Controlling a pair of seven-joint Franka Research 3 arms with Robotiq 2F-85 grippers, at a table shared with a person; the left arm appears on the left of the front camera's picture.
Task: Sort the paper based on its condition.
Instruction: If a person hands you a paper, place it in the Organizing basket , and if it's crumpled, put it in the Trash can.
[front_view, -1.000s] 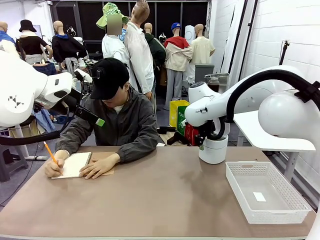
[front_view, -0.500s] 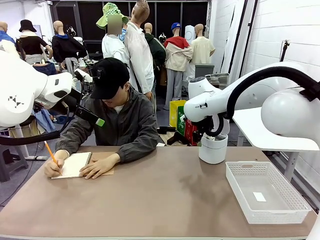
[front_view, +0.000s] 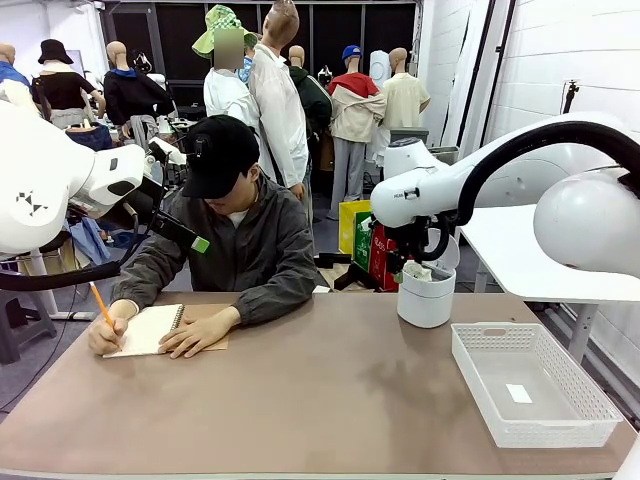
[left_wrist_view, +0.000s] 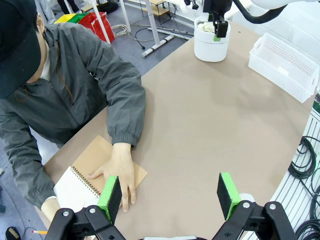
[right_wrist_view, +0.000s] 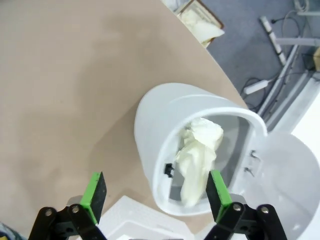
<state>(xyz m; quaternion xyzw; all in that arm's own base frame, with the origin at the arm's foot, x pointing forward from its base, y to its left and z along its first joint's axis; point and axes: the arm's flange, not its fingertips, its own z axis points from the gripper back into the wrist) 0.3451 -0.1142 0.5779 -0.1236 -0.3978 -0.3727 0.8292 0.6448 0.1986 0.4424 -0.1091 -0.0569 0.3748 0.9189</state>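
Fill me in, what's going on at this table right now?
The person's hand holds a pencil to an open spiral notebook at the far left of the table. The right gripper hangs open over a white bin that holds crumpled paper. The left gripper hovers open above the table near the notebook, holding nothing. A white basket sits at the right with a small white sheet in it.

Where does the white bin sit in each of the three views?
Front view: white bin at the far side of the brown table, right of centre.
Left wrist view: bin at the top, right of centre.
Right wrist view: bin in the middle, seen from above, crumpled paper inside.
Shared landmark: the brown table it stands on.
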